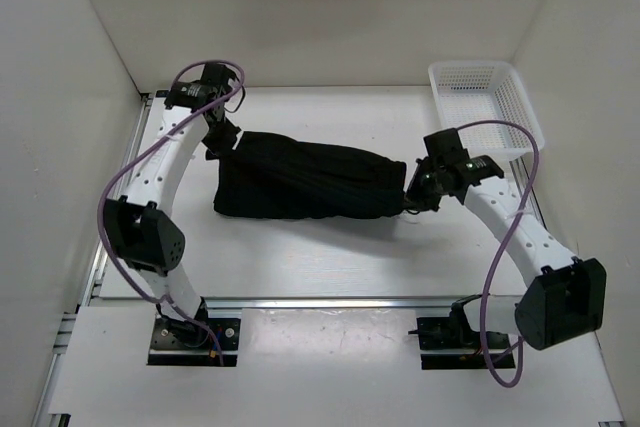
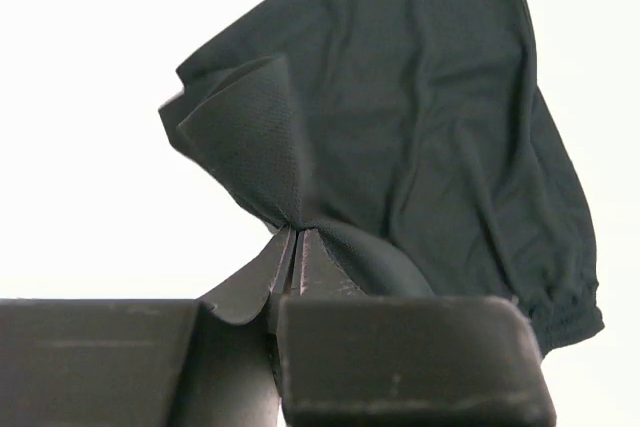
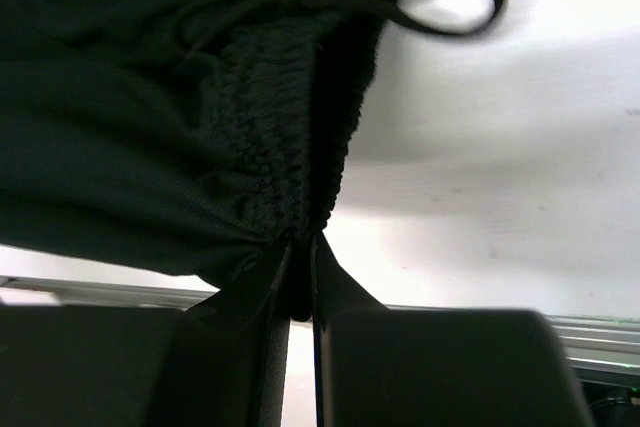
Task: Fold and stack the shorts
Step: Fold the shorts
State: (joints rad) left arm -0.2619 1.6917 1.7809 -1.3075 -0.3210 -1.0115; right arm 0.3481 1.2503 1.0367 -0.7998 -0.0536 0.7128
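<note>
Shorts (image 1: 300,182): opposite ends pinched in left jaws, right jaws.

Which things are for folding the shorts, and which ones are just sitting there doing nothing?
For the job: the black shorts, their drawstring, the left gripper shut on one end, the right gripper shut on the waistband.
Just sitting there: the white basket, apart from the shorts, at the table's far right corner.

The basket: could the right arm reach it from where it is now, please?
Probably yes: the basket sits just beyond the right gripper with nothing between them. But that gripper is shut on the shorts, so it would drag them along.
</note>
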